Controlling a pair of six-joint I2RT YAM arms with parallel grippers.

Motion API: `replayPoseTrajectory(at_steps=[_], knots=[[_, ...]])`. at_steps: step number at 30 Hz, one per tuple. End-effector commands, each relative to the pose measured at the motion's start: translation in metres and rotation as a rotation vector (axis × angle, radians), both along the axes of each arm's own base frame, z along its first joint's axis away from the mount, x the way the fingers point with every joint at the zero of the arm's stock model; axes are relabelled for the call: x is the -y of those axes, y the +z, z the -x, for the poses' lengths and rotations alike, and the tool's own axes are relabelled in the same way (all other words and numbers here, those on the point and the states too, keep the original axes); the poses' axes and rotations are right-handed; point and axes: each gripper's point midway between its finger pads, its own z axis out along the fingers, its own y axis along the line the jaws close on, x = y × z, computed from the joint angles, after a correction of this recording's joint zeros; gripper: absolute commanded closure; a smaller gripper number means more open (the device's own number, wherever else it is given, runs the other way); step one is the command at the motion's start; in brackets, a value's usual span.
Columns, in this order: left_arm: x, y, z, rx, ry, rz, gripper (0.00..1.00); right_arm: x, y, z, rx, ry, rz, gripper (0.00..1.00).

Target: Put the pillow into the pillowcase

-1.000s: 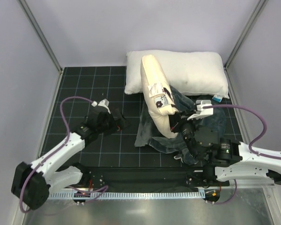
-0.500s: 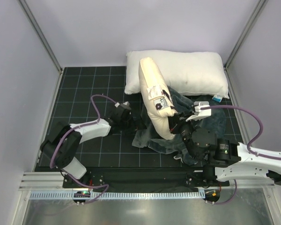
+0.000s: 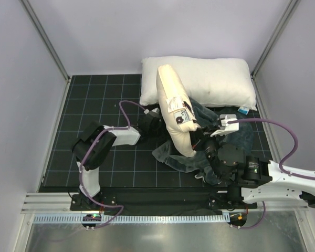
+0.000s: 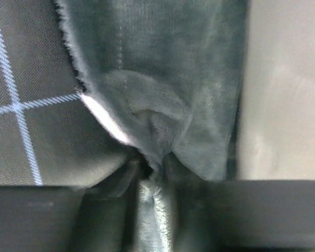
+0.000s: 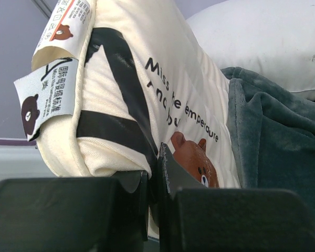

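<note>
Top view with both wrist views. The flat cream rectangular pillow with a brown bear face and dark lettering [image 3: 174,107] stands on end at frame centre. Its long axis runs from lower centre up toward the top of the frame, and its lower end is held above the crumpled dark grey plush pillowcase [image 3: 236,137]. The right gripper [image 5: 155,176] is clenched on the pillow's lower edge beside the bear face and props it upright from the lower right. The left gripper [image 3: 155,122] lies just left of the pillow's lower half, at the pillowcase's left border. Its wrist view shows a fold of grey plush gathered between its fingers, so it is grasping the pillowcase. The coming move turns on this relation: the held fabric edge lies left of and below the standing pillow, probably to be lifted or drawn aside so that the lower end can slide in. The left arm is the nearer to that edge. Open black gridded worktop [image 3: 94,94] lies at frame left. The puffy plain white pillow [image 3: 210,76] crowds the top, touching the cream pillow's far side.
</note>
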Motion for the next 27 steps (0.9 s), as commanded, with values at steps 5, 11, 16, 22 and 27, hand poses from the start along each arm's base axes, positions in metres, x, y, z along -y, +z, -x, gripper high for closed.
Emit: replayPoseTrajectory(at_steps=[5,11,16,22,27], knots=[[-0.003,0.021,-0.012,0.113,-0.015,0.009,1.00,0.017,-0.005,-0.006,-0.011,-0.085,-0.004,0.96],[-0.041,0.125,-0.012,0.351,0.028,0.026,1.00,0.005,-0.014,-0.005,-0.021,-0.052,0.036,0.96],[-0.050,0.244,0.007,0.543,-0.005,0.153,1.00,-0.018,0.008,-0.005,0.008,0.026,0.121,0.96],[-0.070,0.356,0.033,0.694,-0.014,0.229,1.00,-0.005,0.077,-0.010,0.061,-0.036,0.125,0.96],[-0.088,0.442,0.056,0.849,-0.032,0.270,1.00,0.030,0.135,-0.007,0.087,-0.084,0.027,0.96]])
